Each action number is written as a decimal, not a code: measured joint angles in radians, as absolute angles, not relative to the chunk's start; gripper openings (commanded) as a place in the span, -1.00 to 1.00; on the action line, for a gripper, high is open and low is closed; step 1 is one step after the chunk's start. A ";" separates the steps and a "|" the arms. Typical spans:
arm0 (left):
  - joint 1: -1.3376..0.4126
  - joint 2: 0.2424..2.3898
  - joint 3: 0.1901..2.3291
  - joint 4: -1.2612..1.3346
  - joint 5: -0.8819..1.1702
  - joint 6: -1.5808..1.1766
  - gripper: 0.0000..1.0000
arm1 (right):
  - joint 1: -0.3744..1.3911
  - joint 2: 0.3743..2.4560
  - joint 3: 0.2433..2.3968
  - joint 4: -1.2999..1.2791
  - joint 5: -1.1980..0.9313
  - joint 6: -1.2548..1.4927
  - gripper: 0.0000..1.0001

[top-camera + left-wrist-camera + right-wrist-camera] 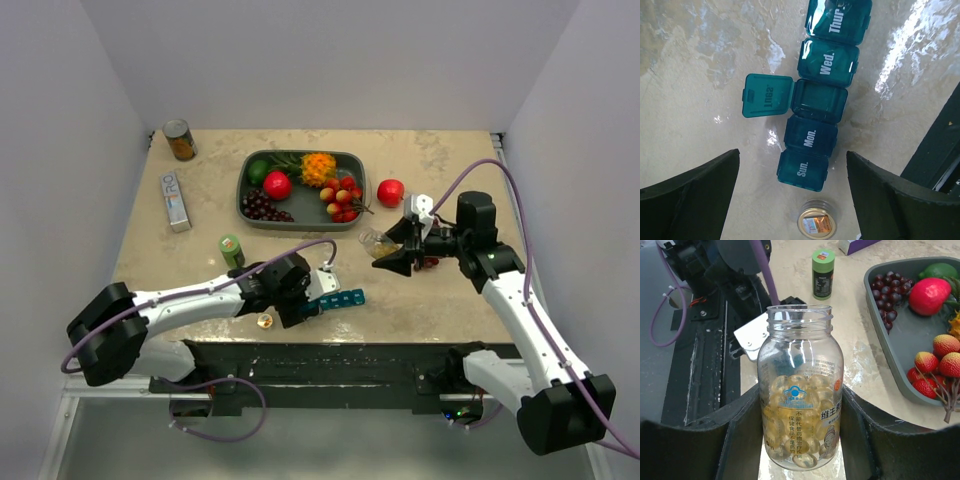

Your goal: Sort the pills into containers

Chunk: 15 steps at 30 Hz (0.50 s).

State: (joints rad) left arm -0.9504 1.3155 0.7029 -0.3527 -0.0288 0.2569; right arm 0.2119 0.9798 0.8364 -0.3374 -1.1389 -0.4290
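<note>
The teal pill organiser (342,299) lies near the table's front edge. In the left wrist view the organiser (810,136) shows Sun., Mon., Wed. and Thur. lids shut. The Tues. lid (767,96) is flipped open, and its compartment (819,100) looks empty. My left gripper (792,160) is open and hovers over the Sun. end; it also shows in the top view (305,300). A gold bottle cap (817,225) lies top up beside that end. My right gripper (800,440) is shut on an uncapped clear bottle (800,390) of yellow softgel pills, held above the table (378,243).
A dark grey fruit tray (310,224) stands at the back centre, with a red apple (390,192) right of it. A small green bottle (232,250) stands behind my left arm. A can (180,140) and a flat box (176,200) are at the back left.
</note>
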 measured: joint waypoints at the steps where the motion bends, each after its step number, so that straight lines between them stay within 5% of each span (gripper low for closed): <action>1: -0.950 1.328 0.702 -0.353 -0.031 0.267 0.82 | 0.208 0.980 0.836 -0.337 -1.139 -0.429 -1.00; 9: -0.950 1.380 0.700 -0.294 -0.031 0.313 0.72 | 0.195 0.981 0.836 -0.337 -1.139 -0.430 -1.00; 15: -0.949 1.448 0.702 -0.267 -0.019 0.323 0.27 | 0.193 0.981 0.836 -0.337 -1.139 -0.430 -1.00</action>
State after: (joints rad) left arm -0.9485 1.4479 0.7017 -0.2668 -0.0193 0.3229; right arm 0.1928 0.9813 0.8364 -0.3370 -1.1389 -0.4305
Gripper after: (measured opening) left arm 0.763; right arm 0.551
